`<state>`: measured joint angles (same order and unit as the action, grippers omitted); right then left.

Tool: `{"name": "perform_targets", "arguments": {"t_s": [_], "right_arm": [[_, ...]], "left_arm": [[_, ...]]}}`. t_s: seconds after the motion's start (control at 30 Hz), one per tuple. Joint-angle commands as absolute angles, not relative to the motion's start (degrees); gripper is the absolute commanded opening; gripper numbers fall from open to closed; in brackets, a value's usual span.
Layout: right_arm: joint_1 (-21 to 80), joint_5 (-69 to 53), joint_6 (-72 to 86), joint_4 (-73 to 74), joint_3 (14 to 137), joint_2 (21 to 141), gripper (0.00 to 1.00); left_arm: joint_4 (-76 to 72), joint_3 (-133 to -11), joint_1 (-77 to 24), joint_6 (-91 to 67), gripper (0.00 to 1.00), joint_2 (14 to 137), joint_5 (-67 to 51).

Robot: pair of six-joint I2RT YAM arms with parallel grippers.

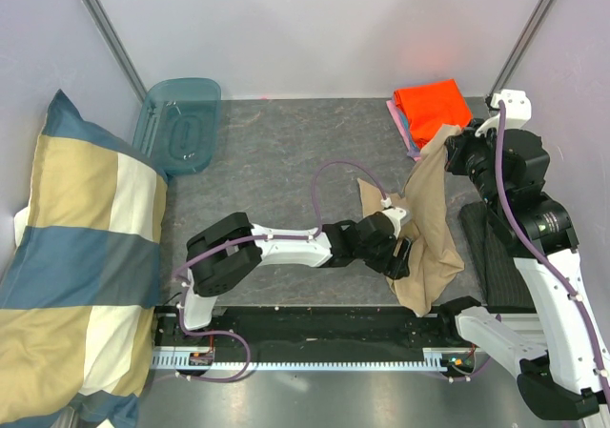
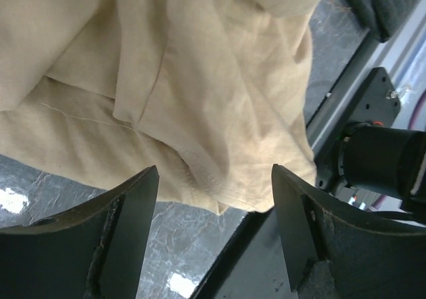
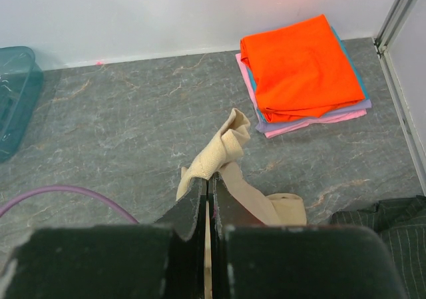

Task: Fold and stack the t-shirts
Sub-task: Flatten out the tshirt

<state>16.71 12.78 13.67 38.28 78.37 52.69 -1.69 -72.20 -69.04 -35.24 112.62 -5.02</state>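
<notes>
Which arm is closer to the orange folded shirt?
Right. The right fingers pinch the beige shirt close to the orange shirt; the left fingers hang open near the table front.

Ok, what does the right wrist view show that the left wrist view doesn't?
Right wrist only: the folded stack, orange on top, the teal bin, and the right pincer shut on the tan t-shirt. Left wrist only: the left pincer, open at the shirt's hem. Both: that t-shirt and the grey table.

Tan t-shirt [image 1: 431,220]: unfolded, crumpled, far end raised, draping toward near right. Far right: folded orange t-shirt [image 1: 432,106] atop blue t-shirt [image 3: 313,114] and pink t-shirt [image 3: 243,66].
</notes>
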Motion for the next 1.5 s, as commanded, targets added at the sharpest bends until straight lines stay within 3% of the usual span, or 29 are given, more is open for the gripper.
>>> {"name": "perform_targets", "arguments": {"t_s": [0.0,0.07,0.17,0.2,0.3,0.33,0.57,0.7,0.97,1.37,1.43,1.47], "right_arm": [[16.6,13.1,13.4,37.6,78.0,51.7,0.0],[16.6,13.2,13.3,37.6,78.0,51.6,0.0],[16.7,13.4,13.2,37.5,77.9,51.6,0.0],[16.7,13.3,13.2,37.6,77.8,51.5,0.0],[16.6,13.3,13.2,37.6,77.5,51.5,0.0],[16.7,13.4,13.2,37.6,77.5,51.5,0.0],[16.7,13.4,13.0,37.6,77.1,51.2,0.0],[16.7,13.5,13.1,37.3,76.5,50.8,0.0],[16.7,12.3,13.8,36.2,74.8,50.8,0.0],[16.7,11.0,14.8,36.1,68.7,49.8,0.0],[16.5,11.3,14.9,36.4,68.1,49.8,0.0],[16.7,11.6,14.8,36.4,68.0,49.7,0.0]], "left_arm": [[-4.0,-74.3,-69.3,-36.6,0.75,114.7,-4.6],[-4.2,-74.4,-69.3,-36.7,0.71,115.4,-4.9],[-4.6,-74.4,-69.4,-36.8,0.56,116.2,-5.3],[-4.7,-74.4,-69.4,-36.8,0.4,116.4,-5.4],[-4.7,-74.4,-69.4,-36.8,0.06,116.0,-5.3],[-4.7,-74.4,-69.4,-36.8,0.02,115.8,-5.2],[6.8,-77.6,-69.3,-32.0,0.02,107.3,-1.2],[14.7,-79.5,-68.6,-27.2,0.02,97.8,6.7],[24.8,-74.6,-59.1,-19.8,0.02,80.3,14.9],[27.0,-57.1,-57.7,-25.2,0.02,80.8,20.9],[27.1,-54.3,-57.7,-27.8,0.05,80.4,21.2],[27.2,-53.6,-57.7,-28.5,0.15,80.0,21.4]]}}
